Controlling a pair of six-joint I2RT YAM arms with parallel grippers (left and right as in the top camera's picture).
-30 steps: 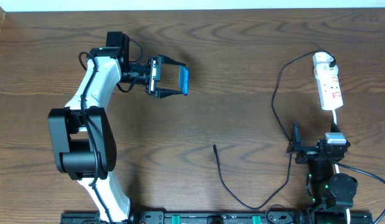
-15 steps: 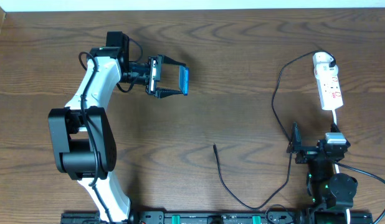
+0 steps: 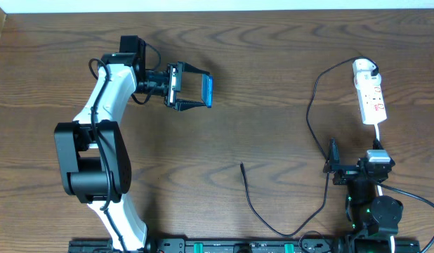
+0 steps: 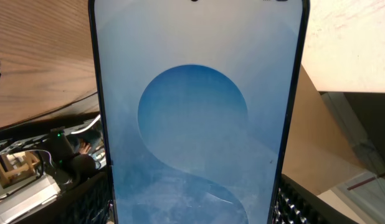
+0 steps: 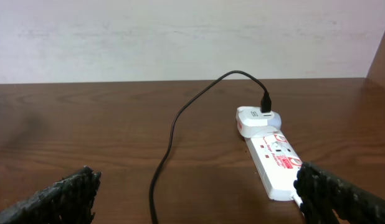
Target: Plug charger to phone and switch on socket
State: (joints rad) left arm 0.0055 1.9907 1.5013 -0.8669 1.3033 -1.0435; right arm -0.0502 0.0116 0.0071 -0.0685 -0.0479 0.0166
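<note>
My left gripper [image 3: 196, 91] is shut on the phone [image 3: 208, 91], holding it on edge above the table's upper left; its blue screen with a darker circle fills the left wrist view [image 4: 195, 118]. The charger [image 3: 312, 105], a thin black cable, runs from a white adapter on the socket [image 3: 369, 95] down the right side and back left to its free connector tip [image 3: 241, 166] lying on the table. My right gripper [image 3: 333, 167] is open and empty at the lower right, with the cable [image 5: 164, 168] on the table below it and the socket [image 5: 273, 158] ahead to the right.
The white socket cord [image 3: 379, 137] runs down toward the right arm's base [image 3: 371, 211]. The table's front rail [image 3: 217, 246] lies along the bottom edge. A cardboard box [image 4: 317, 149] shows behind the phone in the left wrist view.
</note>
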